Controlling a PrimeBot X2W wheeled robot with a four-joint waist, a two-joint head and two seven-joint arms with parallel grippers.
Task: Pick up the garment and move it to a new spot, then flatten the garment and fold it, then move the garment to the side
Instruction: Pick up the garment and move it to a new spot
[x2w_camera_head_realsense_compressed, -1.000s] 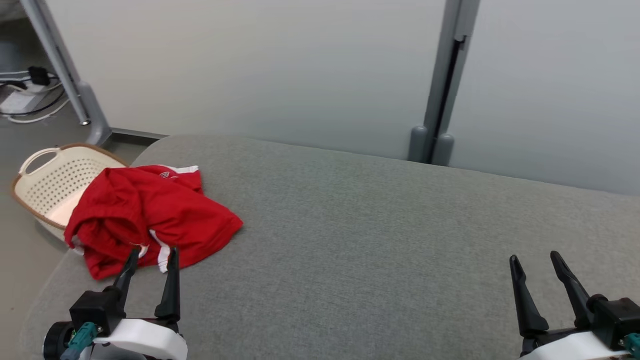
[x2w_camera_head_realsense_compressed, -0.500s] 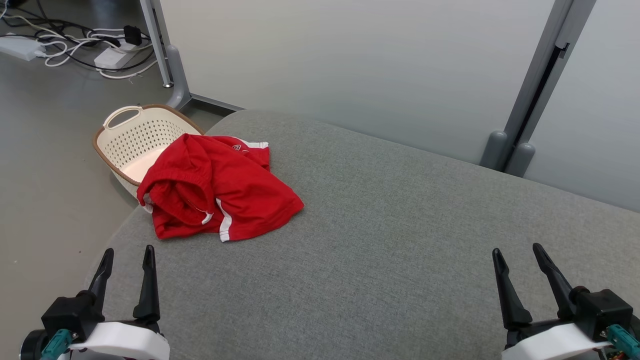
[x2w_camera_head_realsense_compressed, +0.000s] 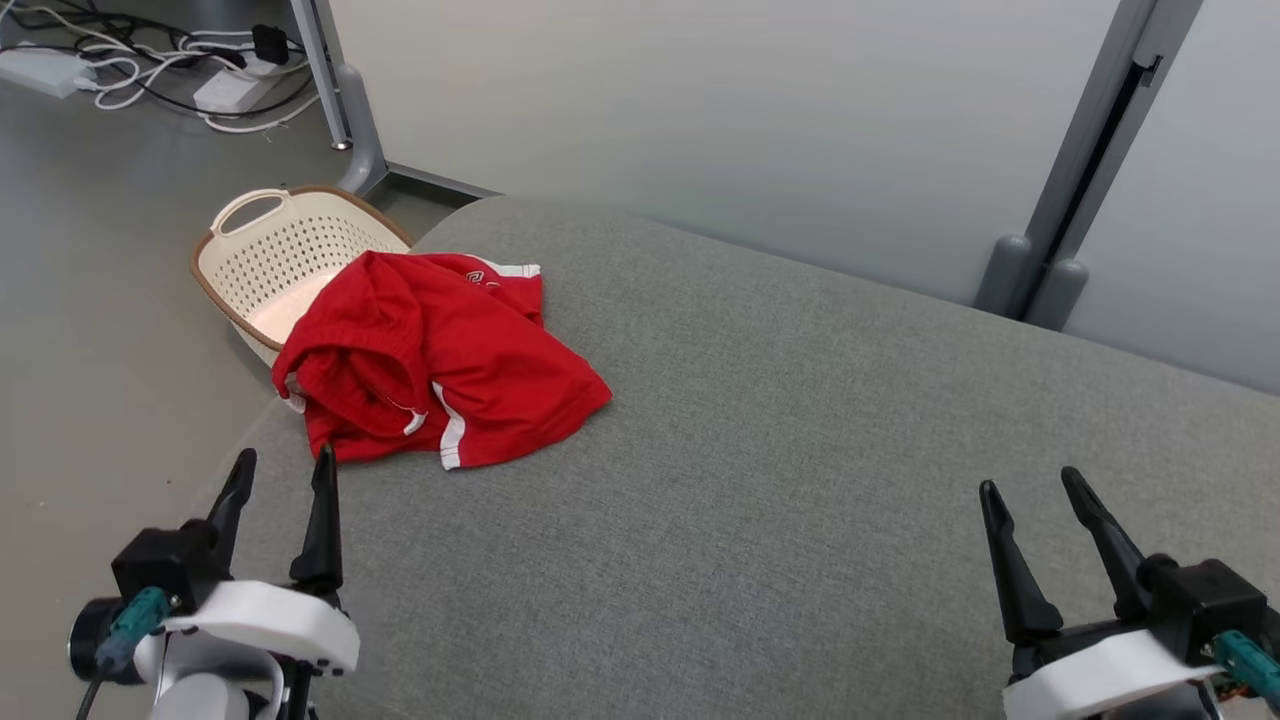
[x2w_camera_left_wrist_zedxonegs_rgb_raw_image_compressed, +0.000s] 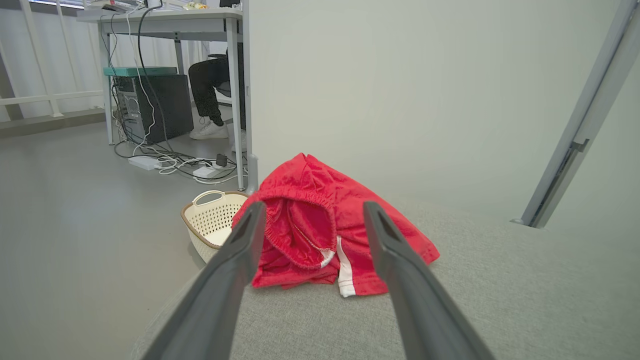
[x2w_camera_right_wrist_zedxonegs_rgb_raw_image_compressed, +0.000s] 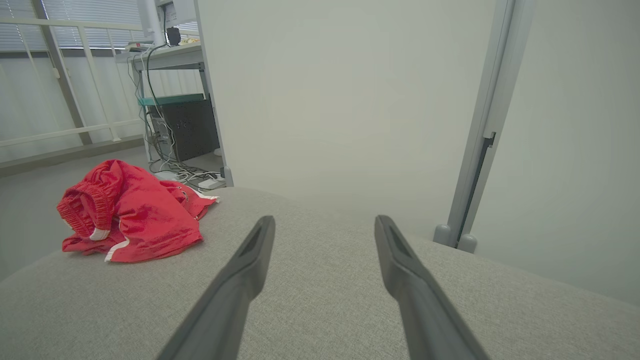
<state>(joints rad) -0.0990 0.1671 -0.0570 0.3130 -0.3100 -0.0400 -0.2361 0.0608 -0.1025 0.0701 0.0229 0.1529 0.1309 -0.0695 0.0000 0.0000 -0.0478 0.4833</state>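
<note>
Lying crumpled: red garment (x2w_camera_head_realsense_compressed: 430, 360) at far-left corner of grey surface (x2w_camera_head_realsense_compressed: 800, 450), near basket (x2w_camera_head_realsense_compressed: 270, 260) | left gripper (x2w_camera_head_realsense_compressed: 285, 455) near it, jaws wide, empty | right gripper (x2w_camera_head_realsense_compressed: 1030, 480) well apart, wide | step: pickup, not yet begun | next: reach, pinch fabric

Office: desk (x2w_camera_left_wrist_zedxonegs_rgb_raw_image_compressed: 165, 15), computer tower (x2w_camera_left_wrist_zedxonegs_rgb_raw_image_compressed: 155, 107), floor cables (x2w_camera_left_wrist_zedxonegs_rgb_raw_image_compressed: 172, 165), partition panels (x2w_camera_head_realsense_compressed: 700, 120).

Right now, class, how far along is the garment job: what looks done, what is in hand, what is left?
Done: nothing; the red garment lies crumpled at the left corner of the grey cushion, by the basket on the floor. In hand: the left gripper, open, points at it without touching; the right gripper is open over bare cushion. Left: pick up, move, flatten, fold, set aside.
</note>
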